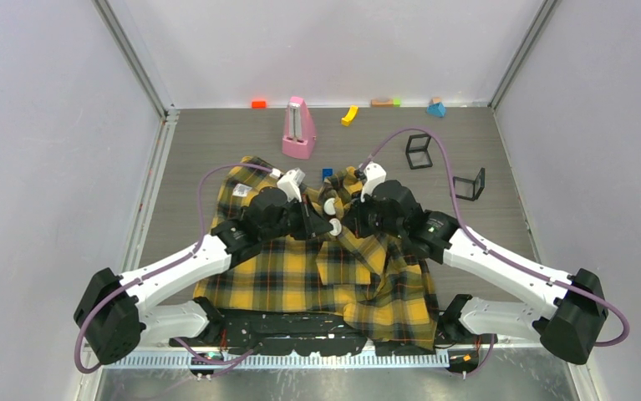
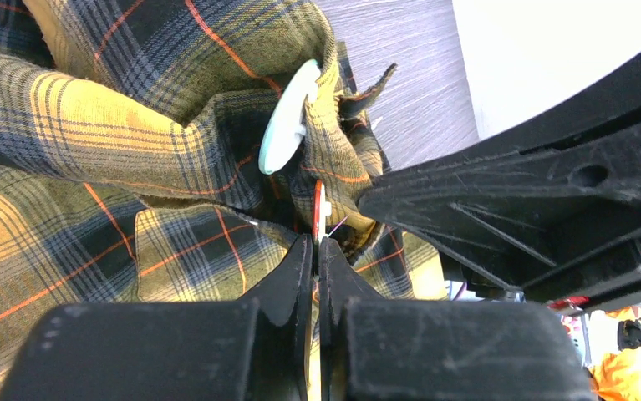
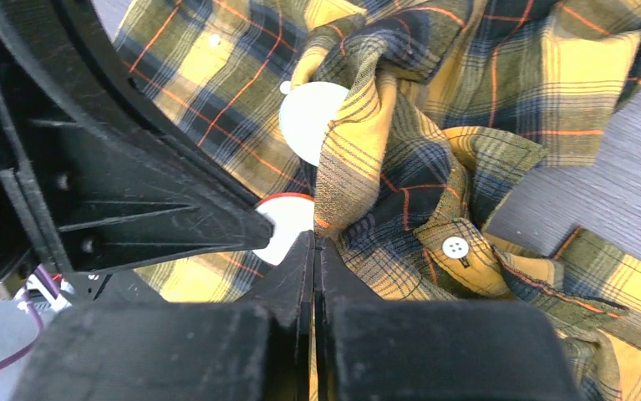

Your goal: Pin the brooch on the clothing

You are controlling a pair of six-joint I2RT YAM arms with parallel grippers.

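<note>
A: Okay, brooch (image 2: 317, 209) located?
B: Clamped between the closed fingers of the left gripper (image 2: 317, 246), against the bunched shirt (image 1: 300, 276).
A: Orientation?
B: Seen edge-on from the left wrist, red rim running straight up from the fingertips. Flat face turned toward the right gripper (image 3: 313, 242), which is pinched together on a plaid fold. White disc (image 3: 308, 117) tucked in just above.
</note>
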